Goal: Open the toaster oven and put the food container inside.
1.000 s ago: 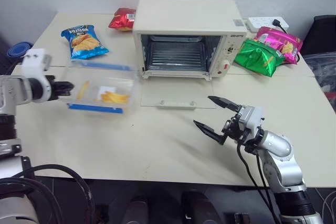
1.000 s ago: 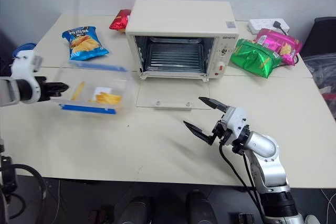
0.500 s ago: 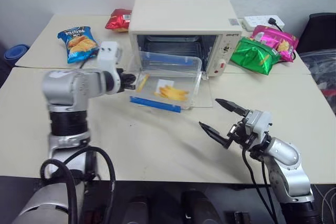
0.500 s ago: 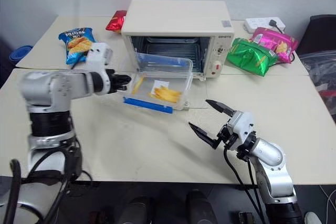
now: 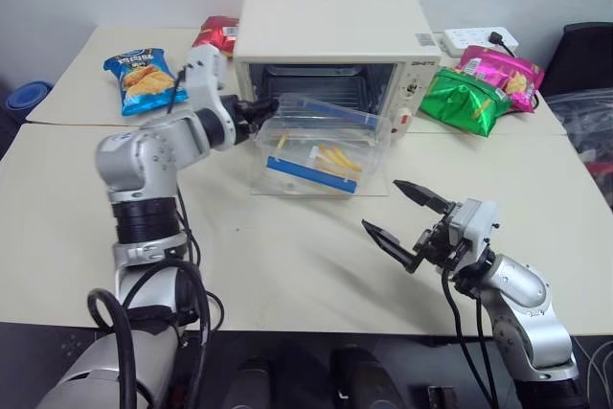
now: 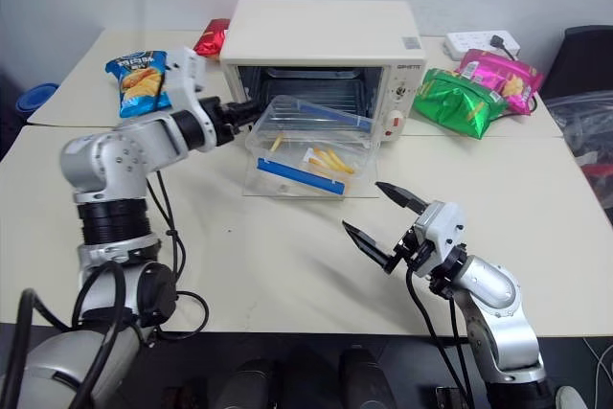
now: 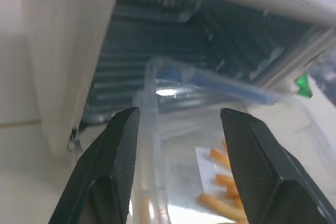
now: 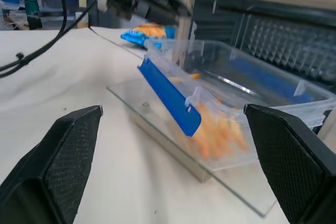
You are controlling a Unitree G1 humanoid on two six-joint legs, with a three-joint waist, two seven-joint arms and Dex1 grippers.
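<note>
The food container, a clear plastic box with a blue edge strip and a few yellow fries inside, is seen tilted over the lowered glass door of the toaster oven, its far end at the mouth of the cavity. It is judged light, since little food is in it, with thin walls likely to flex and a smooth surface likely to slip under a narrow pinch. The rim at a short end is judged the best place to take hold, being the stiffest part.

The left hand is seen at the container's far left corner; in the left wrist view its fingers stand apart on either side of the wall, and whether they grip it cannot be told. The right hand is spread wide and empty above the worktop, well apart from the container. A blue chip bag lies beyond the left arm.
</note>
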